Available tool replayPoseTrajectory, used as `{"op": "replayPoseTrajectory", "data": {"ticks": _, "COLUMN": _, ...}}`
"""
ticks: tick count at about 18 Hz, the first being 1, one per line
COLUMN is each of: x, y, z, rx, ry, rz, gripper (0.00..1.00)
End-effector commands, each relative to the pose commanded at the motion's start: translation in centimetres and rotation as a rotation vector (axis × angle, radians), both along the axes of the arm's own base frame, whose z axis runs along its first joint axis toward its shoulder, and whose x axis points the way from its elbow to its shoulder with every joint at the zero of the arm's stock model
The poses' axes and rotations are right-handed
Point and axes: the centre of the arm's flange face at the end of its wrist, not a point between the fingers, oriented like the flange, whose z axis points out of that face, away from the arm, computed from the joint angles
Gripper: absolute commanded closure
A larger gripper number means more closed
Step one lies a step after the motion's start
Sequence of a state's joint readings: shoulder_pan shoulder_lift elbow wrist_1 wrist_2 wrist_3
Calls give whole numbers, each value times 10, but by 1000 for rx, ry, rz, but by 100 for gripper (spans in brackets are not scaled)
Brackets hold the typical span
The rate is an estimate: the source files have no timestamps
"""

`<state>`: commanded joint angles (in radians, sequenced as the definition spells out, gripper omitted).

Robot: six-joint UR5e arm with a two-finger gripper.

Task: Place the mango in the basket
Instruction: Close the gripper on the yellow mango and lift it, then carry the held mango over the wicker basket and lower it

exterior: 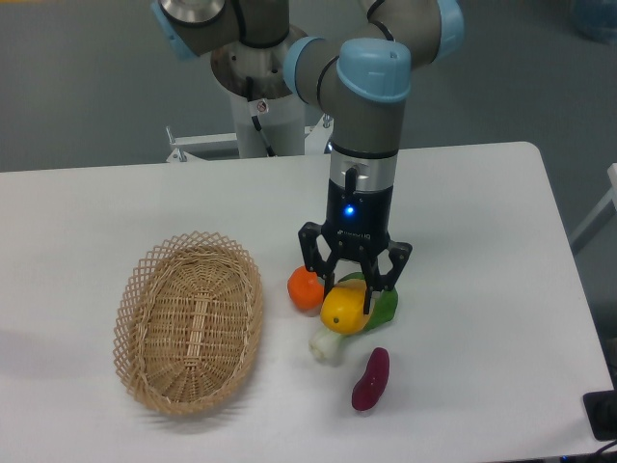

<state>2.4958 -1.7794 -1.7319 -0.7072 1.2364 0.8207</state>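
A: How is the gripper [351,294] set?

B: Its fingers are spread around the mango [343,310], right of the basket [189,323]; whether contact is made cannot be told.

A: How will it handle?

B: Judged smooth, firm, light, likely slippery; best taken across the middle. Its underside is hidden, and a green-white vegetable [333,342] is partly covered.

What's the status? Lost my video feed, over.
Gripper over mango, fingers straddling it, grasp unclear. Basket empty, to its left. Orange and leek lie below mango.
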Motion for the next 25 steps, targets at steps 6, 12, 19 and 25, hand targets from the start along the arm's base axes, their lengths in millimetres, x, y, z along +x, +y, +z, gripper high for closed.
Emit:
{"op": "replayPoseTrajectory", "data": {"ticks": 6, "x": 4, "y": 4, "z": 1, "rx": 9, "ry": -27, "rz": 34, "gripper": 53}}
{"op": "replayPoseTrajectory", "data": {"ticks": 12, "x": 42, "y": 29, "z": -9, "rx": 7, "ry": -98, "rz": 76, "gripper": 53}}
{"op": "replayPoseTrajectory", "data": {"ticks": 19, "x": 148, "y": 85, "z": -62, "rx": -181, "ry": -55, "rz": 167, "gripper": 53}}
{"op": "replayPoseTrajectory", "data": {"ticks": 25, "x": 218, "y": 100, "z": -103, "rx": -261, "ry": -72, "rz": 105, "gripper": 53}}
